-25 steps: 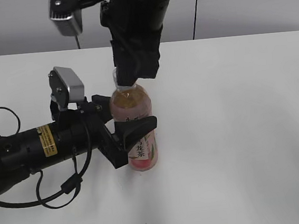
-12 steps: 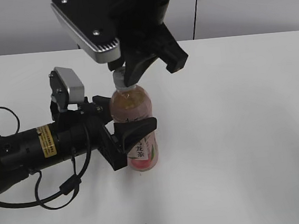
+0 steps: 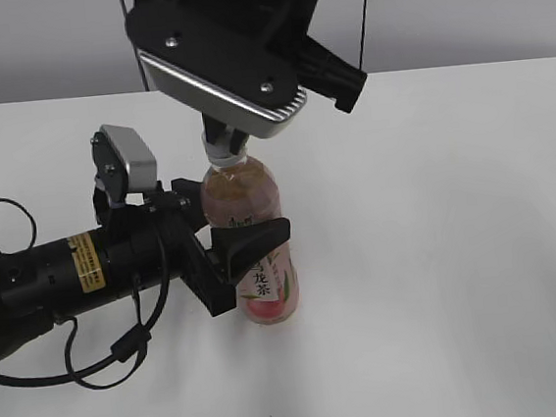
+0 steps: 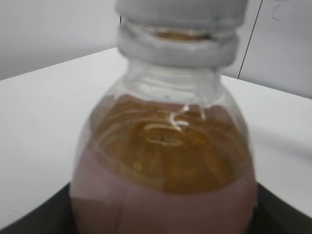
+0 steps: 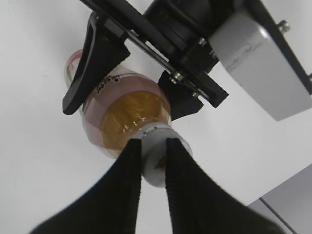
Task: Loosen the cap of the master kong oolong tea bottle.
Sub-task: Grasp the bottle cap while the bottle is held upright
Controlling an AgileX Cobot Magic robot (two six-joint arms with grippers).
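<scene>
The master kong oolong tea bottle [image 3: 248, 221] stands upright on the white table, amber tea inside, pink label low down. My left gripper [image 3: 230, 241] is shut on the bottle's body from the left. The bottle's shoulder [image 4: 163, 161] fills the left wrist view, with the cap [image 4: 180, 12] at the top edge. My right gripper [image 5: 153, 146] comes down from above and is shut on the white cap [image 5: 156, 161], one black finger [image 5: 127, 170] on each side. In the exterior view the cap [image 3: 226, 152] shows just under the right wrist.
The right arm's wrist and camera housing [image 3: 235, 65] hang over the bottle. The left arm [image 3: 68, 273] lies along the table at the left, with a loose black cable [image 3: 124, 351] beside it. A grey wall is behind the table.
The right wrist has turned about the cap's axis, swinging its camera housing from the left side round to the front. The bottle and the left gripper have stayed put.
</scene>
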